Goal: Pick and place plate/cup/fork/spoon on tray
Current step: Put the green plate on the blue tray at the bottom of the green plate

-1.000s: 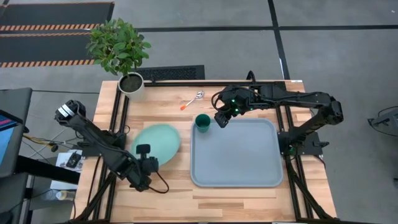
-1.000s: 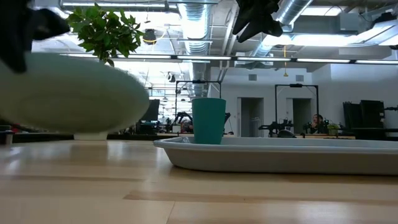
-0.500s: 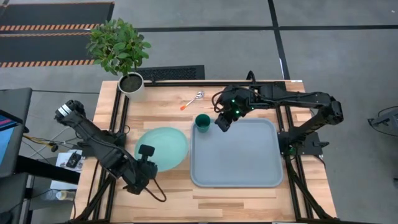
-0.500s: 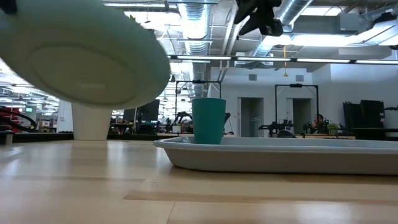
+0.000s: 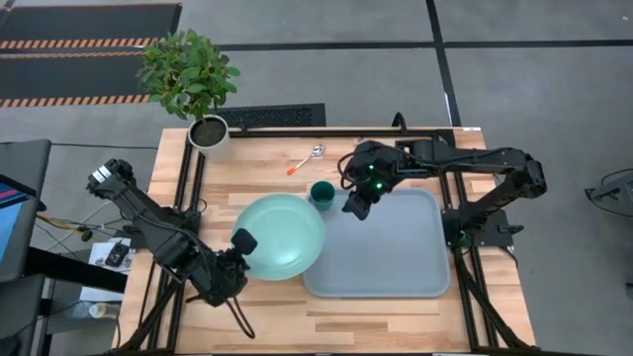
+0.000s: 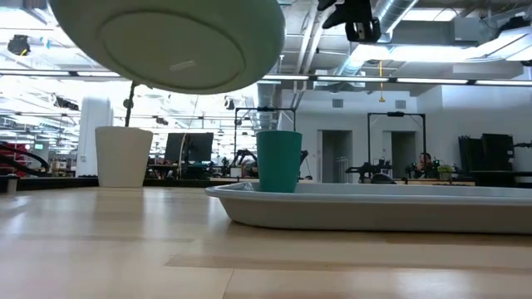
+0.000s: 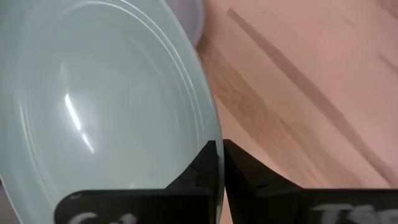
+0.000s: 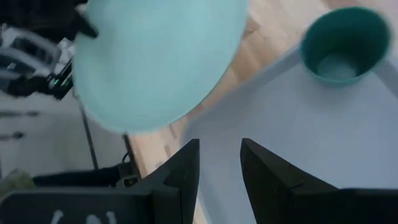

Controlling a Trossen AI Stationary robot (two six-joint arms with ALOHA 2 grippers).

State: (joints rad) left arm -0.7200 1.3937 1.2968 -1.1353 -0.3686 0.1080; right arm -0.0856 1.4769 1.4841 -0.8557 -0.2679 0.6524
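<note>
My left gripper (image 5: 243, 244) is shut on the mint-green plate (image 5: 284, 235), which hangs in the air over the table and the left rim of the blue-grey tray (image 5: 396, 259). The low view shows the plate's underside (image 6: 170, 41) high above the tabletop. The dark-green cup (image 5: 321, 194) stands upright in the tray's far left corner. My right gripper (image 5: 354, 206) is open and empty above the tray, beside the cup. An orange-handled spoon (image 5: 307, 158) lies on the table beyond the tray. My left gripper pinches the plate's rim (image 7: 211, 134) between its two fingers, one on the upper face and one on the underside. It comes steeply down from the table's near left. The plate is lifted clear, close to level, reaching away from the fingers toward the tray.
A white plant pot (image 5: 209, 133) with a leafy plant stands at the table's far left corner. Most of the tray's floor (image 8: 298, 124) is bare. Bare wood (image 5: 277, 307) lies near the table's front edge.
My left gripper has carried the plate up and toward the table's right edge. The plate was tilted beside the tray; now it is nearer level, higher, and over the tray's left rim. My right gripper has drifted a little toward the near edge over the tray.
</note>
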